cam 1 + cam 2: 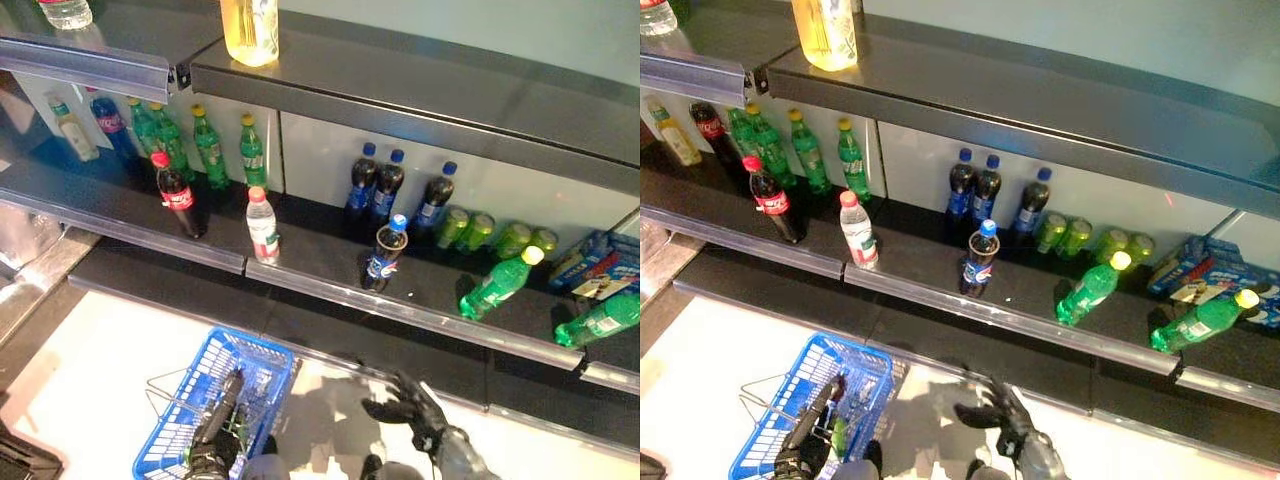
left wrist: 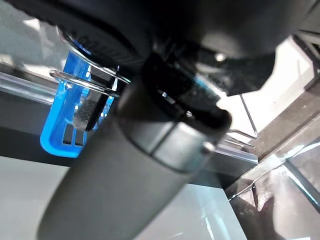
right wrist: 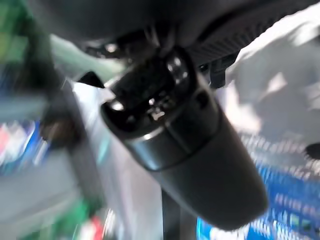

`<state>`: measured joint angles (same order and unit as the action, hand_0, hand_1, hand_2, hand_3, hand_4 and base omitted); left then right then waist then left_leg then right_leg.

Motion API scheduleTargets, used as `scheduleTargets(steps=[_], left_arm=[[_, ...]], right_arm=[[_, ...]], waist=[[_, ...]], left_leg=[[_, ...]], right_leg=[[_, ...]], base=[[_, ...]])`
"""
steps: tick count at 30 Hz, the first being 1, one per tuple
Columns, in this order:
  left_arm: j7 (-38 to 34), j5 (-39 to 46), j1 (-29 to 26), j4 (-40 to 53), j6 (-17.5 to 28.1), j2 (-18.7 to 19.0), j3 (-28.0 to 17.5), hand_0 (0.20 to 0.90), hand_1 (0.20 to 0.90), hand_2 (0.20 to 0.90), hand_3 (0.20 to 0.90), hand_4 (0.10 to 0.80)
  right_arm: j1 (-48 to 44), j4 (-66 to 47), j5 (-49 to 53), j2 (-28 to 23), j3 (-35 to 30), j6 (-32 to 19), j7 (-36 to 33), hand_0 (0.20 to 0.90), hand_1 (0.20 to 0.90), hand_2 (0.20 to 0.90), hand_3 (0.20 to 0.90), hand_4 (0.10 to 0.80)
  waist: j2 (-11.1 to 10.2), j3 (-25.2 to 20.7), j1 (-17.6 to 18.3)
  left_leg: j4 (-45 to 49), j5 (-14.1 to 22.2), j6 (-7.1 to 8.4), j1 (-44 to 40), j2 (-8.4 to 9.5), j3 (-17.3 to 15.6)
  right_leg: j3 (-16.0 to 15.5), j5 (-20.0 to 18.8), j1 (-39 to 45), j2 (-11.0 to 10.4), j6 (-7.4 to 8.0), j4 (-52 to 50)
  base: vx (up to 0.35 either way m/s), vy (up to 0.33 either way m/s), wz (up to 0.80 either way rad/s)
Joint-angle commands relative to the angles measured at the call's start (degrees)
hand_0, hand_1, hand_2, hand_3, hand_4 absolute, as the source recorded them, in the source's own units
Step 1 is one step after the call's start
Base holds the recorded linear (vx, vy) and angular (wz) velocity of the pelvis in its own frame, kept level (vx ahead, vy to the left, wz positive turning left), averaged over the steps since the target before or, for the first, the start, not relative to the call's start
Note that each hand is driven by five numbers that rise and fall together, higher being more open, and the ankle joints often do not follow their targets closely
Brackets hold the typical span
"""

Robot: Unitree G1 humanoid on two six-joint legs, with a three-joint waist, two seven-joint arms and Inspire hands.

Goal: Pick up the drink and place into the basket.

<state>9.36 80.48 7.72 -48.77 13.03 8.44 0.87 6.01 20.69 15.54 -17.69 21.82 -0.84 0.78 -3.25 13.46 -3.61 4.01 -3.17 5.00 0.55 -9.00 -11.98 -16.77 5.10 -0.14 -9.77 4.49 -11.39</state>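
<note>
Dark cola drink [image 1: 385, 254], blue cap, apparently upright on shelf [image 1: 320, 262].

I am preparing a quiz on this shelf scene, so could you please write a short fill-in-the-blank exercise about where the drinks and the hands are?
1. The left hand holds the wire handle of the ____ basket.
2. The right hand, below the shelf, holds ____.
3. The cola bottle at the shelf's front has a ____ cap.
4. The two green bottles at the right end of the shelf are lying on their ____.

Missing words: blue; nothing; red; sides
</note>
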Motion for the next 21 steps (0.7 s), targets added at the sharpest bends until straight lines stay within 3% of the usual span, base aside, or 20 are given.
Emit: scheduleTargets(steps=[1,8,12,13,21], left_arm=[[5.5,-0.8,-3.2,14.5,7.7,3.1,-2.0,0.3,0.3,0.3,0.2,0.1],[6.0,-4.3,1.0,14.6,5.8,1.3,-2.5,0.3,0.3,0.3,0.2,0.1],[6.1,-4.9,1.1,14.2,5.7,1.1,-2.7,0.3,0.3,0.3,0.2,0.1],[6.0,-5.3,1.0,13.4,5.8,0.6,-2.4,0.3,0.3,0.3,0.2,0.1],[7.7,-7.2,3.8,11.8,4.7,-0.5,-2.6,0.3,0.3,0.3,0.2,0.1]], right_arm=[[-0.7,-10.9,-3.6,-8.1,-2.3,-4.2,3.0,0.9,0.9,0.9,0.9,0.8],[0.4,-28.8,4.2,-14.1,-9.3,-13.4,7.6,0.9,0.9,0.9,0.9,0.8],[-0.2,-30.2,5.7,-14.2,-10.3,-15.2,7.6,0.9,0.9,0.9,0.9,0.8],[-1.8,-33.2,6.6,-13.9,-12.7,-18.3,4.2,0.9,0.9,0.9,0.9,0.8],[-1.7,-39.3,2.5,-12.7,-19.5,-23.3,-8.0,0.9,0.9,0.9,0.9,0.8]], waist=[[0.3,-1.4,-0.1],[-0.3,-2.7,-0.2],[-0.1,-2.9,-0.1],[0.5,-3.2,0.2],[2.4,-4.3,1.3]], left_leg=[[5.1,-1.0,1.31,5.5,-1.9,3.3],[1.9,-2.4,1.66,4.1,-2.85,3.5],[1.8,-2.4,1.72,3.9,-2.94,3.4],[1.8,-2.2,1.8,3.6,-3.15,3.1],[2.4,-1.5,1.71,2.8,-3.13,2.1]], right_leg=[[1.2,-2.3,4.0,-1.1,1.2,2.2],[0.7,-2.2,5.2,0.4,0.71,3.5],[0.7,-2.0,5.2,0.5,0.64,3.4],[0.7,-1.6,5.1,0.6,0.38,3.0],[1.6,-0.4,5.3,0.7,-0.15,1.9]], base=[[-0.013,-0.099,0.03],[-0.001,-0.054,0.07],[0.001,0.008,0.0],[0.0,0.0,0.0],[0.042,0.057,0.0]])
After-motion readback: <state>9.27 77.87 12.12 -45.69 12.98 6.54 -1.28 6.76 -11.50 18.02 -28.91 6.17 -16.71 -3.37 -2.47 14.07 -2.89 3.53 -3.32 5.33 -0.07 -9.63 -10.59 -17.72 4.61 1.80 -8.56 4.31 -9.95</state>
